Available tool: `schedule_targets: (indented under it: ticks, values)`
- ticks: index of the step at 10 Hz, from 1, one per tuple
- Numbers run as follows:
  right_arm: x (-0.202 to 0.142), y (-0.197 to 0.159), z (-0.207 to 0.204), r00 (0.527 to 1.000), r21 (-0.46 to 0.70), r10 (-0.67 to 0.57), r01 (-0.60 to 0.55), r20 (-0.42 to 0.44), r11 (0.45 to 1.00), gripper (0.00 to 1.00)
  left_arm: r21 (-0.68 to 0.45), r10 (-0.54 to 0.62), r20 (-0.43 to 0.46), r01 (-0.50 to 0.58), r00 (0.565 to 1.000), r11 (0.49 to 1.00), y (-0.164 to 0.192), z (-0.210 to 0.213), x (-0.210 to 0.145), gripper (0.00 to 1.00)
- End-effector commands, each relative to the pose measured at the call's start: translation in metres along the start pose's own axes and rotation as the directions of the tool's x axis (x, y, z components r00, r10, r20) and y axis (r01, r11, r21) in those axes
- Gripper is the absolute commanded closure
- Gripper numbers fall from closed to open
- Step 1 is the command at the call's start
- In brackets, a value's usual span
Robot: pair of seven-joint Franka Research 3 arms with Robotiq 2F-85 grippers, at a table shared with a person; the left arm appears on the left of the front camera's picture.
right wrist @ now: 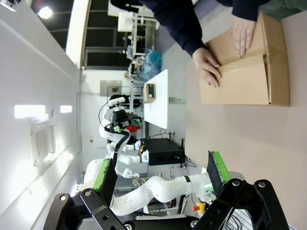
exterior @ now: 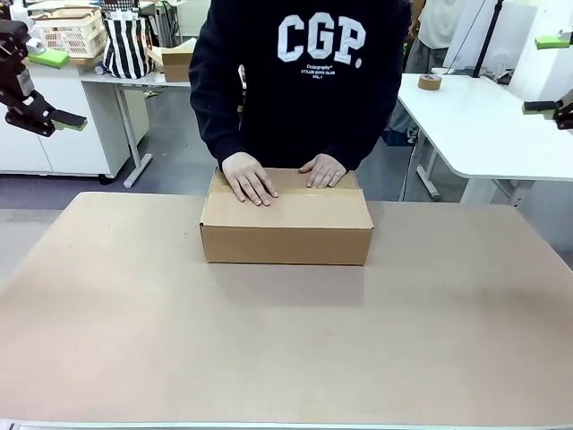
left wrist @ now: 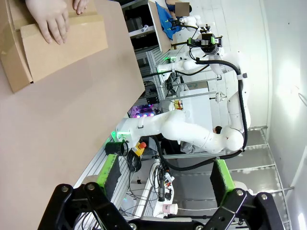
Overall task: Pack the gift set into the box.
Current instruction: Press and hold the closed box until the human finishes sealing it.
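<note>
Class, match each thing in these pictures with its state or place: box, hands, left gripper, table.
Things:
1. box
2. hands
3. left gripper
4. table

States or places:
A. open, holding nothing
B. flaps folded down, mid-table
C. flat on the box's top
D. bearing the box

Pairs: 1-B; 2-C; 3-A; 4-D
</note>
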State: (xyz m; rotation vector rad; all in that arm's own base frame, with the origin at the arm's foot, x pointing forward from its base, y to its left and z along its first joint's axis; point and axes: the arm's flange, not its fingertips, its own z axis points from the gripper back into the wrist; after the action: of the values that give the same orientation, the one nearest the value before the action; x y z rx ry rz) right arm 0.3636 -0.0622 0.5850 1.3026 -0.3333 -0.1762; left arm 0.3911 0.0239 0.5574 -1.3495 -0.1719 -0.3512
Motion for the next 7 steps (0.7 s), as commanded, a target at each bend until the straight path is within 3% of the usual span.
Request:
schedule_targets:
  ticks: [1, 7]
  values:
    - [-0.0004, 0.0036, -0.0006, 1.000, 0.022, -0.015, 0.015, 0.002, 1.000, 0.00, 0.004, 0.011, 0.001, -0.011, 1.000, 1.000, 0.0000, -0.0012, -0.0036, 0.00]
    - [-0.0004, 0.0036, -0.0006, 1.000, 0.022, -0.015, 0.015, 0.002, 1.000, 0.00, 0.004, 0.011, 0.001, -0.011, 1.000, 1.000, 0.0000, -0.0012, -0.0036, 0.00]
